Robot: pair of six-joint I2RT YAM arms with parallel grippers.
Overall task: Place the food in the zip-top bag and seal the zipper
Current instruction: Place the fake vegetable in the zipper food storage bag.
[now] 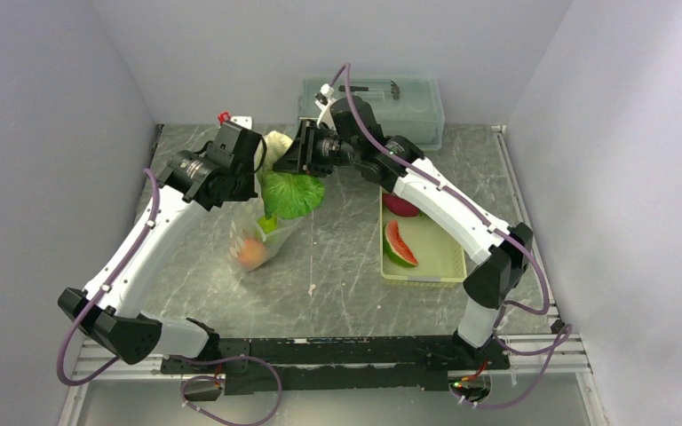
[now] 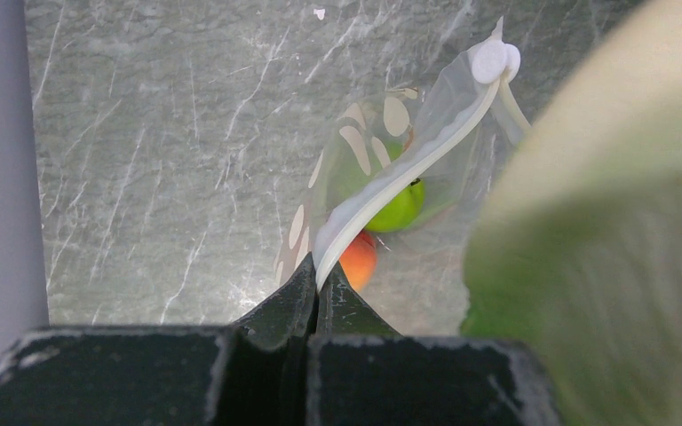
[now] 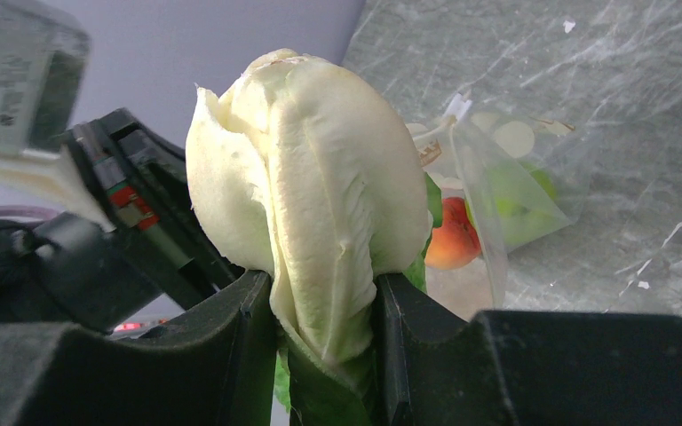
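Bench [image 1: 346, 284]: grey marbled surface carrying everything; lidded box [image 1: 413, 98] at its far edge, right of centre; tray [image 1: 444, 257] toward its right edge
Tray: pale yellow-green; watermelon slice [image 1: 398, 244] lies in it, purple root [image 1: 400, 206] at its far end, partly under the right arm
Lettuce [image 3: 311, 204]: largest of the food; held above the bench's middle, toward the far edge; pale stem end clamped, green leaves hanging down over the bag's mouth
Zip-top bag [image 1: 257, 244]: clear with white dots; hangs left of the bench's centre, its lower end on or near the surface, which I cannot tell; orange-red fruit [image 2: 358, 259] and green fruit [image 2: 400, 206] already inside
Zipper [image 2: 408, 164]: unsealed; strip runs up from the left jaws to a white end tab
Left gripper [image 2: 316, 284]: jaws pressed tight on the bag's mouth edge, holding it up
Right gripper [image 3: 324, 311]: jaws part-way apart, gripping the lettuce stem
Step in hand: likely feeding the lettuce into the bag
Next move: calls for lowering the leaves through the opening beside the zipper; the mouth looks narrow for so bulky a piece, so it may snag
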